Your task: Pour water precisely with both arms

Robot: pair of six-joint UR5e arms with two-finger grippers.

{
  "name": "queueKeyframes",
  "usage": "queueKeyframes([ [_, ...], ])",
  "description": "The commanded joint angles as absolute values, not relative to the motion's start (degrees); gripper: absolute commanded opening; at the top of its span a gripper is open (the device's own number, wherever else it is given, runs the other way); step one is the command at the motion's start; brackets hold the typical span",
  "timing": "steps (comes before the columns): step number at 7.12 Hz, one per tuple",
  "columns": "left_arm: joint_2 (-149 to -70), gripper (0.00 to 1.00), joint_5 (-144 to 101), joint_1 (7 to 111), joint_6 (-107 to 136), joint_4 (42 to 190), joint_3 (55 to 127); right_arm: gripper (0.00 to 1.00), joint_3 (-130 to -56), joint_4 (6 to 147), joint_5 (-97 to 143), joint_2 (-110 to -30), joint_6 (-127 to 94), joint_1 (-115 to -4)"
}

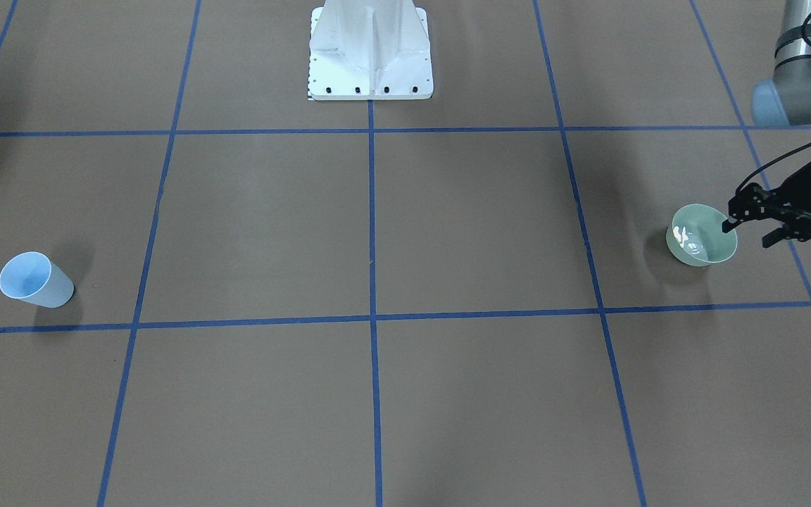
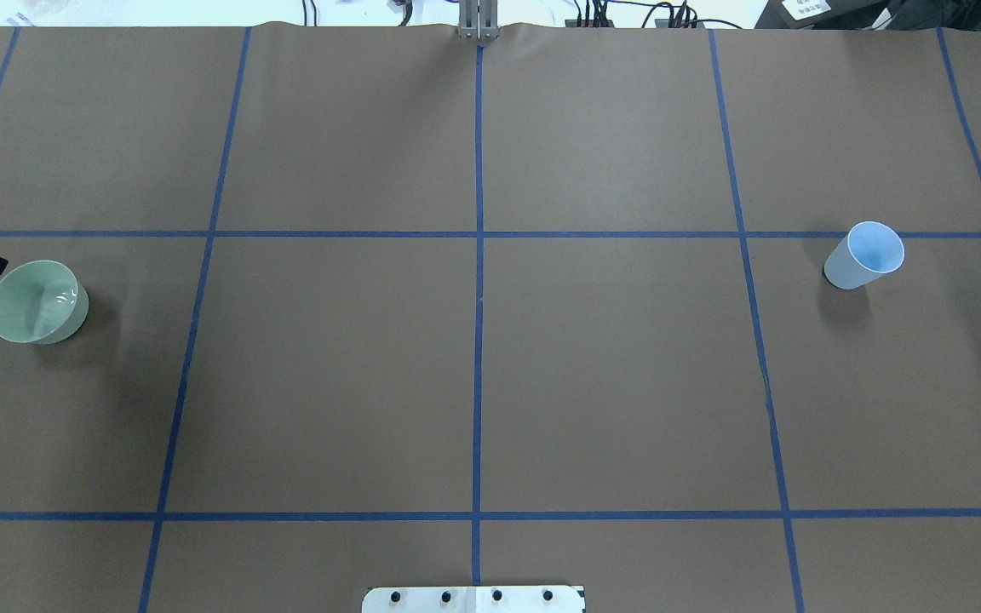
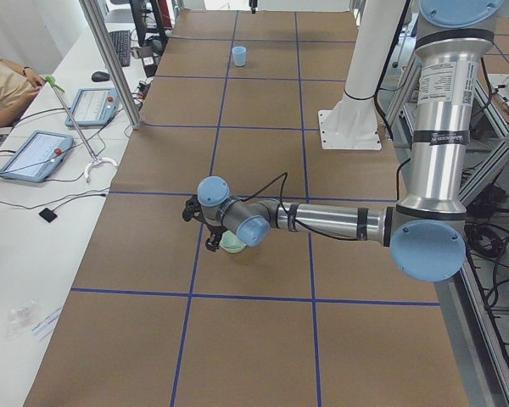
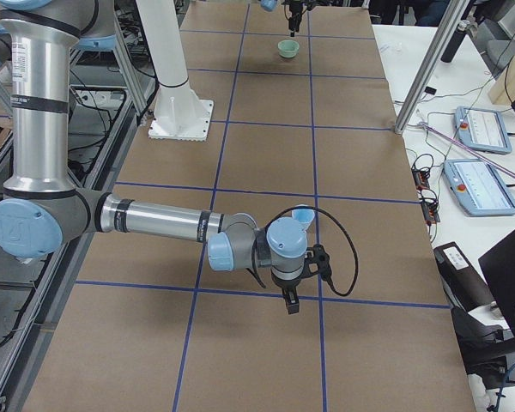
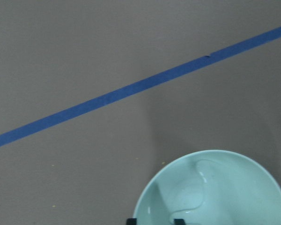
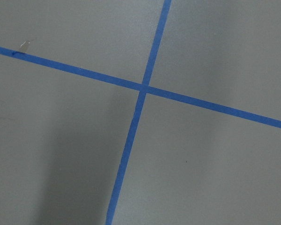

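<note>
The left gripper (image 1: pixel 749 234) has its 2 black fingers (image 1: pixel 731 224) spread, 1 tip at the rim of a pale green round bowl (image 1: pixel 708 257). The bowl holds the water (image 1: pixel 687 241), seen as white glints. The right gripper (image 4: pixel 289 305) hangs near a light-blue tapered cup (image 1: pixel 36 280) on the brown-paper table (image 1: pixel 377 232); its fingers are spread wide.

Nothing legible shows in any view. A strip of small print (image 3: pixel 442 106) runs along the upright tube of the left arm (image 3: pixel 339 222), well behind the left gripper (image 1: pixel 747 235), too blurred to read.
</note>
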State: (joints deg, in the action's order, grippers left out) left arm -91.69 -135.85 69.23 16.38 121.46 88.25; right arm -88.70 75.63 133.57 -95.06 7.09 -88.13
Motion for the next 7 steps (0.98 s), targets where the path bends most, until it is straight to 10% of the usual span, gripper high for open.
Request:
queueKeyframes([
  [1, -91.8, 1.0, -135.7, 74.6, 10.5, 118.3, 88.5, 1.0, -88.4, 75.6, 133.5, -95.1, 7.1, -88.2],
  [7, -94.7, 1.0, -134.0, 90.3, -17.6, 90.9, 93.6, 1.0, -88.5, 75.7, 131.8, -95.4, 7.5, -88.2],
])
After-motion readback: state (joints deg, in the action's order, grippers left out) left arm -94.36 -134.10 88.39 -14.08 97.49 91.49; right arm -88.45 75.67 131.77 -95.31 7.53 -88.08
